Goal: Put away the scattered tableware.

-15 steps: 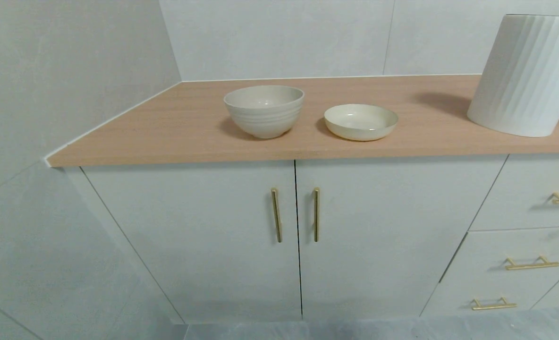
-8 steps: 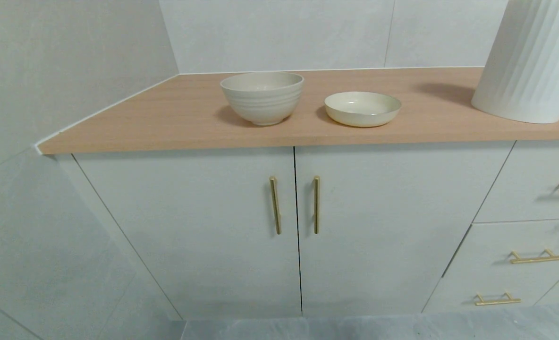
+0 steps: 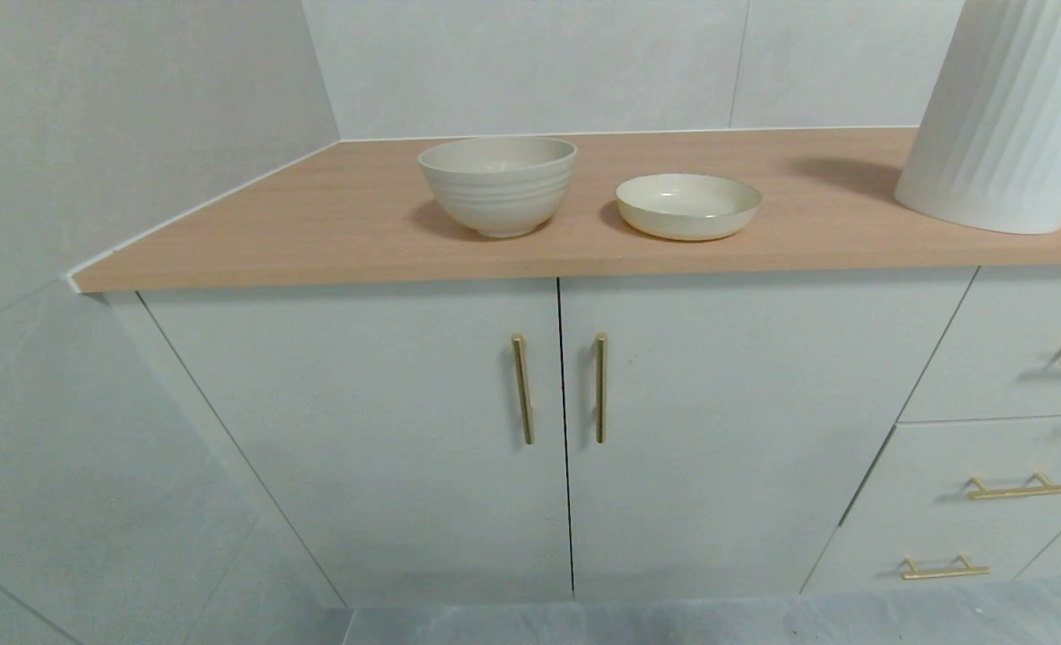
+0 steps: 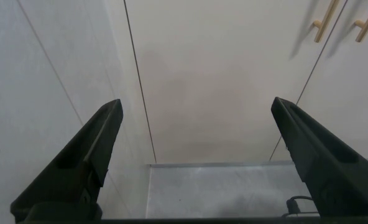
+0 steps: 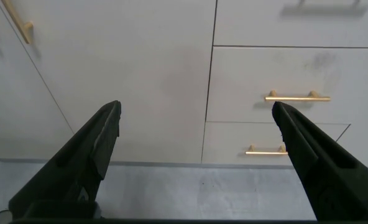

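Note:
A deep ribbed cream bowl [image 3: 498, 184] stands on the wooden countertop [image 3: 333, 233], left of a shallow cream dish [image 3: 688, 205]. Under them are two white cabinet doors [image 3: 387, 430] with vertical gold handles [image 3: 522, 389]. My left gripper [image 4: 196, 115] is open, held low in front of the left cabinet door near the floor, with nothing between its fingers. My right gripper [image 5: 196, 118] is open too, low in front of the cabinet where the door meets the drawers [image 5: 296, 81], with nothing in it.
A tall white ribbed container [image 3: 1005, 116] stands at the counter's right end. Drawers with gold handles [image 3: 1019, 488] are at the lower right. A tiled wall [image 3: 91, 179] closes off the left side. Grey floor [image 3: 674, 623] lies below the cabinet.
The head view shifted between one second and half a second ago, so the counter sits higher in the picture; it has held still since. The bowls have not moved on the counter.

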You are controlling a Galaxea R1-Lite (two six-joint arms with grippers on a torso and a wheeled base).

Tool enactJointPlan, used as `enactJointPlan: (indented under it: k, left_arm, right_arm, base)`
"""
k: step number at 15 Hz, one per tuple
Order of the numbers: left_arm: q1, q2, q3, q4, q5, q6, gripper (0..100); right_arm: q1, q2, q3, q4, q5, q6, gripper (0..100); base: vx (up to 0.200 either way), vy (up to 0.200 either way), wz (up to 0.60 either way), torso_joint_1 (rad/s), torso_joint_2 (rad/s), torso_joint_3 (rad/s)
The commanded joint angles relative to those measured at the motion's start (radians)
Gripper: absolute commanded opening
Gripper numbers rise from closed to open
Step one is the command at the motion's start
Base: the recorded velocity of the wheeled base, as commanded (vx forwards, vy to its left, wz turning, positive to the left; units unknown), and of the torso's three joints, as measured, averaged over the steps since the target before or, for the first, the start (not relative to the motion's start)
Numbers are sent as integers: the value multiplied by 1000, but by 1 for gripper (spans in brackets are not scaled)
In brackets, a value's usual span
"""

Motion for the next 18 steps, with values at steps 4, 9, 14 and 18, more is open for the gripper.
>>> enactJointPlan:
  k: [4,9,14,18]
  left_arm:
    - [0,0,0,0,0,0,100]
    - [0,0,0,0,0,0,100]
    - [0,0,0,0,0,0,100]
    - [0,0,0,0,0,0,100]
  right_arm:
    - [0,61,-128,4,109,8,100]
    - [25,333,-168,31,313,5,100]
    - [166,765,-250,-2,342,-70,100]
    - [339,1055,-395,-189,336,-68,100]
  base:
    - [0,0,0,0,0,0]
    - [0,0,0,0,0,0]
    - [0,0,0,0,0,0]
    - [0,0,0,0,0,0]
